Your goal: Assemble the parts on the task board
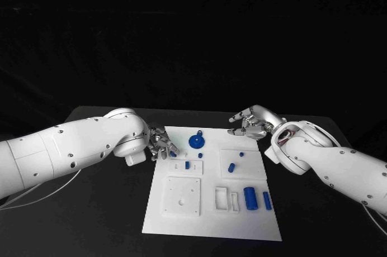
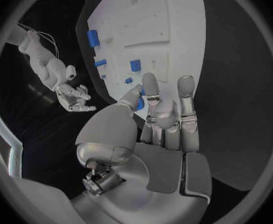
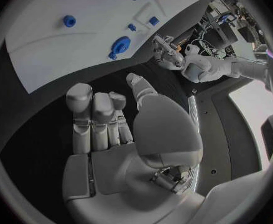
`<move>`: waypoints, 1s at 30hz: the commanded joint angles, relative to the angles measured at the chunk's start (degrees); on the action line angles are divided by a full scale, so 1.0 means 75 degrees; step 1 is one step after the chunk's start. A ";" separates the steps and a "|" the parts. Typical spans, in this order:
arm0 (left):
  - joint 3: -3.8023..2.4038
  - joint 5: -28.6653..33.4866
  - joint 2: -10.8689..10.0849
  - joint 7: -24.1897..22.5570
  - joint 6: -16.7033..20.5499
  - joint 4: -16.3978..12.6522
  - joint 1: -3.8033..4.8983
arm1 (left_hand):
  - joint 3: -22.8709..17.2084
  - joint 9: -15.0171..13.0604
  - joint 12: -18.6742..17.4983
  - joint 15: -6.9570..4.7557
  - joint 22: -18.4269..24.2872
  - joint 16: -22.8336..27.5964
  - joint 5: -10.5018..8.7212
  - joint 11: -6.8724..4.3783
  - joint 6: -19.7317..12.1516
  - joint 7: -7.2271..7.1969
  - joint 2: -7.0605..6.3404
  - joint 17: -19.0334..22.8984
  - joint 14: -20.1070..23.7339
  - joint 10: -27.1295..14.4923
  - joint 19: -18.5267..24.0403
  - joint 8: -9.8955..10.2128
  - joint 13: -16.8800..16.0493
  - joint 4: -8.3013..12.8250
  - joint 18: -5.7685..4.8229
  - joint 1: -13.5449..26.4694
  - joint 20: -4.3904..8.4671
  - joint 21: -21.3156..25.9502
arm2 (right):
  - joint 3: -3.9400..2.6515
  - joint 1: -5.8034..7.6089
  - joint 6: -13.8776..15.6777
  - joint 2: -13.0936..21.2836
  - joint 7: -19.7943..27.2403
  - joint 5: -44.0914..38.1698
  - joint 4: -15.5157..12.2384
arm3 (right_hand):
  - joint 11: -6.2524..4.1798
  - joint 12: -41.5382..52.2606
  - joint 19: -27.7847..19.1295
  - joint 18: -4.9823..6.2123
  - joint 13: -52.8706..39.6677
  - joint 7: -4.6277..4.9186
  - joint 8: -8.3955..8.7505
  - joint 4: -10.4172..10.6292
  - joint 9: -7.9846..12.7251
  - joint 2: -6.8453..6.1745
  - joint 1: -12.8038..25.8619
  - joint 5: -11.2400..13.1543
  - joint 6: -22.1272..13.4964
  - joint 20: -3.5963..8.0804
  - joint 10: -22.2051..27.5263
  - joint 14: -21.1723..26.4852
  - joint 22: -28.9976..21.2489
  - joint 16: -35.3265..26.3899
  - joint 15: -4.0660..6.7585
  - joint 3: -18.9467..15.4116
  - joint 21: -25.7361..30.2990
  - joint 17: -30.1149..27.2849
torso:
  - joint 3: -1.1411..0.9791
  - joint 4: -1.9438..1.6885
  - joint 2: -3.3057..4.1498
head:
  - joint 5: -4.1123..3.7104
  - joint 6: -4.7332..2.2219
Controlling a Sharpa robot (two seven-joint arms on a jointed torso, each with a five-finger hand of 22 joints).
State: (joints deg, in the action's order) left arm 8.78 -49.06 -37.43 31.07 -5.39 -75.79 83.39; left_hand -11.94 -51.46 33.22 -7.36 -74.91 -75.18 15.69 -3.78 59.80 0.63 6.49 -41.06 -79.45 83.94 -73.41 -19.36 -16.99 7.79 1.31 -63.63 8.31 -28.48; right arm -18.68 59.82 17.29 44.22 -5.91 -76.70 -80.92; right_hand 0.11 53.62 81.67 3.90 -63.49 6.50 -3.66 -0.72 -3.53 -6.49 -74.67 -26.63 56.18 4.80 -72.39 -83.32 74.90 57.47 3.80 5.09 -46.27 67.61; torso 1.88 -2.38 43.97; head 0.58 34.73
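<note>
- Your left hand [image 1: 160,143] sits at the task board's [image 1: 211,223] 10 o'clock edge, fingers closed, most likely on a blue part [image 1: 173,153] that they partly hide.
- Your right hand [image 1: 251,124] hovers at 1 o'clock, fingers apart, holding nothing.
- Remaining parts' shapes: a round disc, cylinders and small pegs.

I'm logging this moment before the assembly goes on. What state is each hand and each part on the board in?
left hand: closed, most likely holding a small blue part, at the board's left edge.
right hand: open, empty, at the board's far right corner.
task board: flat on the table.
round blue part: on the board, untouched.
two blue cylinders: lying side by side on the board.
</note>
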 commanded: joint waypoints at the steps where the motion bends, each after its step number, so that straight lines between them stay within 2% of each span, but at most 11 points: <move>1: 0.0040 -0.0308 0.0000 0.0119 0.0475 -0.0096 -0.0011 | -0.0181 -0.0811 0.0048 -0.0003 -0.0142 0.0019 0.0040 -0.0073 0.0307 -0.0245 -0.0009 -0.0041 -0.0083 0.0375 -0.0061 0.0010 0.0010 0.0136 0.0011 0.0057 -0.0007 -0.0047 | -0.0003 -0.0010 -0.0075 -0.0007 0.0029 -0.0022 -0.0004 | -0.0006 -0.0028 0.0026 0.0026 0.0003 0.0014 0.0024 -0.0013 0.0004 -0.0021 0.0071 -0.0032 0.0005 -0.0002 0.0057 0.0014 0.0756 -0.0049 -0.0004 0.0047 0.0027 -0.0005 | -0.0005 0.0012 0.0008 | -0.0001 0.0027; 12: 0.0296 -0.0412 -0.0049 0.0202 0.0425 -0.0394 -0.0073 | -0.0196 -0.0825 0.0077 -0.0004 -0.0141 0.0039 0.0036 -0.0074 0.0329 -0.0246 -0.0011 -0.0095 -0.0106 0.0372 -0.0069 0.0050 0.0045 0.0137 0.0013 0.0058 -0.0008 -0.0051 | -0.0003 -0.0024 -0.0074 0.0005 0.0030 -0.0020 -0.0012 | -0.0006 -0.0028 0.0026 0.0026 0.0003 0.0014 0.0024 -0.0014 0.0004 -0.0020 0.0071 -0.0033 0.0005 -0.0002 0.0057 0.0015 0.0756 -0.0050 -0.0004 0.0049 0.0027 -0.0006 | -0.0011 0.0005 0.0005 | -0.0023 0.0078; 22: 0.0366 -0.0683 -0.0045 0.0186 0.0429 -0.0537 -0.0151 | -0.0201 -0.0828 0.0079 0.0001 -0.0141 0.0053 0.0036 -0.0072 0.0340 -0.0245 -0.0013 -0.0107 -0.0106 0.0374 -0.0067 0.0068 0.0061 0.0144 0.0015 0.0060 -0.0013 -0.0049 | -0.0003 -0.0030 -0.0063 0.0013 0.0037 -0.0018 -0.0023 | -0.0007 -0.0030 0.0024 0.0027 0.0004 0.0014 0.0024 -0.0017 0.0004 -0.0015 0.0082 -0.0034 0.0008 -0.0002 0.0058 0.0015 0.0754 -0.0050 -0.0004 0.0068 0.0036 -0.0005 | -0.0010 0.0004 0.0004 | -0.0026 0.0092; 30: 0.0386 -0.0740 -0.0013 0.0159 0.0443 -0.0542 -0.0201 | -0.0201 -0.0828 0.0079 0.0001 -0.0141 0.0053 0.0036 -0.0072 0.0340 -0.0245 -0.0013 -0.0107 -0.0106 0.0374 -0.0067 0.0068 0.0061 0.0144 0.0015 0.0060 -0.0013 -0.0049 | -0.0003 -0.0036 -0.0063 0.0012 0.0037 -0.0014 -0.0027 | -0.0006 -0.0024 0.0028 0.0027 -0.0001 0.0013 0.0024 -0.0012 0.0004 -0.0014 0.0093 -0.0017 0.0009 -0.0001 0.0054 0.0011 0.0755 -0.0046 -0.0003 0.0078 0.0031 -0.0004 | -0.0008 0.0016 0.0007 | -0.0027 0.0090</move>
State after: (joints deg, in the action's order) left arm 11.56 -53.71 -37.69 32.41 -2.44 -79.72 82.12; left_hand -12.53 -54.47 33.61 -7.36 -74.93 -75.17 15.67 -3.98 60.13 0.96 5.79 -41.81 -79.85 84.15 -73.62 -18.96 -16.59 8.39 1.31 -62.94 8.10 -28.48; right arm -18.68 59.60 17.29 44.31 -5.90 -76.68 -81.02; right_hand 0.11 53.62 81.67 3.91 -63.49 6.50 -3.66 -0.96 -3.53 -6.66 -74.50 -26.63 56.18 4.79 -72.39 -83.31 74.95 57.47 3.80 5.33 -46.27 67.61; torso 1.82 -2.33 44.00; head 0.36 35.43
